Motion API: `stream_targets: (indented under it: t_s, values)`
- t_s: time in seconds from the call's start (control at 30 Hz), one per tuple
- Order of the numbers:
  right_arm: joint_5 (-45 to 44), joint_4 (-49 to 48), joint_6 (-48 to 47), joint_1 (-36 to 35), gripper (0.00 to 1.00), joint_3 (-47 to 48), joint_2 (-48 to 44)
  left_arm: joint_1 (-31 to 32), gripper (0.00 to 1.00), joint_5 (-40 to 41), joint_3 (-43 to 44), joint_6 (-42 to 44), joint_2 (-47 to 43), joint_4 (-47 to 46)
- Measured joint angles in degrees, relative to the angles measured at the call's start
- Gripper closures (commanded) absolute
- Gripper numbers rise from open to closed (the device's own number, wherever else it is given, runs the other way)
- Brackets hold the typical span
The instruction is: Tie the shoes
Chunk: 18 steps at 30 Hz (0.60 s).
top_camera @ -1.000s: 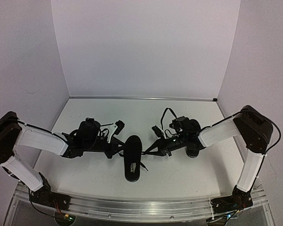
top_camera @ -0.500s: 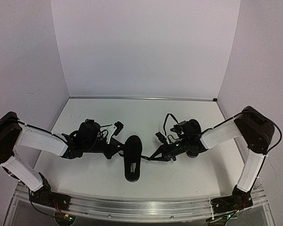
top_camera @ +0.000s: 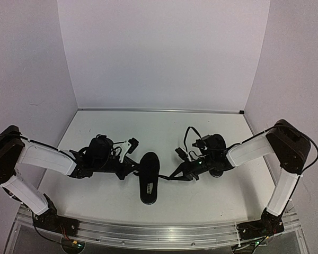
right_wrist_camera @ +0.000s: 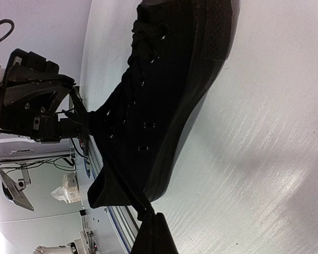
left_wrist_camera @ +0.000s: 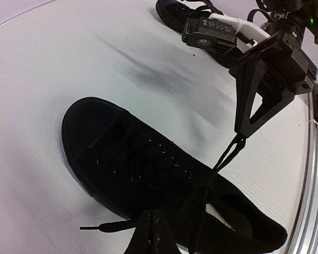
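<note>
Both jaws clenched on laces (left_wrist_camera: 217, 167), one each side of shoe (top_camera: 149, 177).

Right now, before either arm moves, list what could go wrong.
1. The lace is taut between the right gripper and the shoe; more pull may slip it free or drag the shoe.
2. The left gripper pinches lace close to the shoe, probably leaving little slack for a knot.

Robotics lab for sure: plain white booth walls (top_camera: 159, 53), white table (top_camera: 159, 127), aluminium rail (top_camera: 159, 232) up front.
</note>
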<state>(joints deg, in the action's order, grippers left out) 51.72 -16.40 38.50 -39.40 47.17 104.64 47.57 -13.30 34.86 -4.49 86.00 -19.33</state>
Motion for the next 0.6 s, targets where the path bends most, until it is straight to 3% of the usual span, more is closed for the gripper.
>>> stream_targets:
  t_s: [0.6]
  values:
    - [0.4, 1.7, -2.0, -0.6, 1.0, 1.1, 0.2, 0.0, 1.0, 2.1, 5.4, 0.1, 4.2, 2.4]
